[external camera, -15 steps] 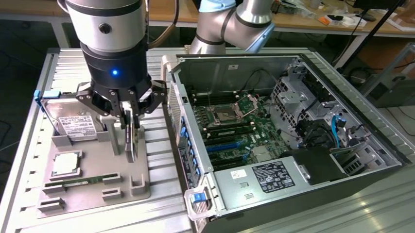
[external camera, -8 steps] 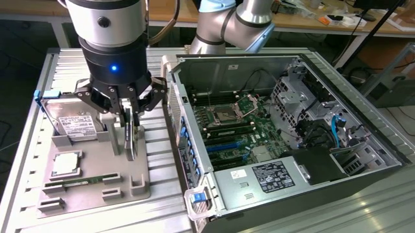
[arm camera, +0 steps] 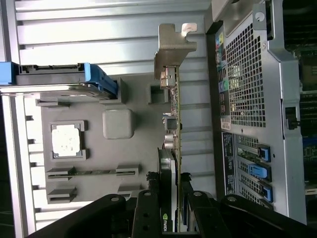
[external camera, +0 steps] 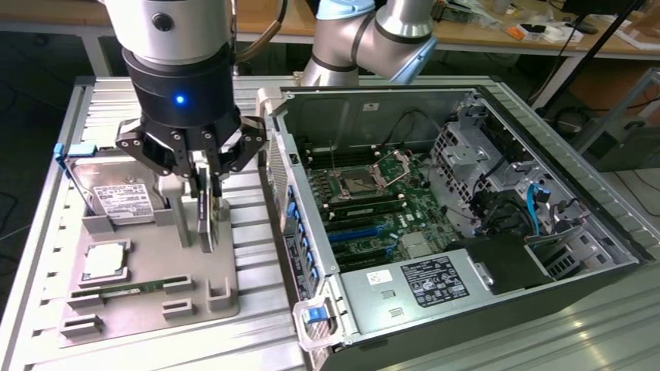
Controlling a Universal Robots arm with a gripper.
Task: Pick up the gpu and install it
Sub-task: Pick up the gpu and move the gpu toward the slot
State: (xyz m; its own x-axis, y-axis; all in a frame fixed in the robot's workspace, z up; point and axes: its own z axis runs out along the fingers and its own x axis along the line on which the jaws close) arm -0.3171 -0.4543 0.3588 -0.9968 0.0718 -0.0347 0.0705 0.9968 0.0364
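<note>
Ribbed metal table (external camera: 103, 97) w/ dark floor (external camera: 31, 154) past its edge on exterior view's left, long wooden bench (external camera: 42, 15) w/ small clutter across the back, thin black pole (external camera: 591, 46) slanting at exterior view's right.

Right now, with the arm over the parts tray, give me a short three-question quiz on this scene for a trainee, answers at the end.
1. True or false: the gripper is shut on the gpu, which stands on edge.
2. Which part sits at the far end of the grey parts tray? A. hard drive B. keyboard C. power drill
3. Fill in: the open computer case lies on the exterior view's ____ of the tray.

Key: 1 true; 2 A; 3 right.
</note>
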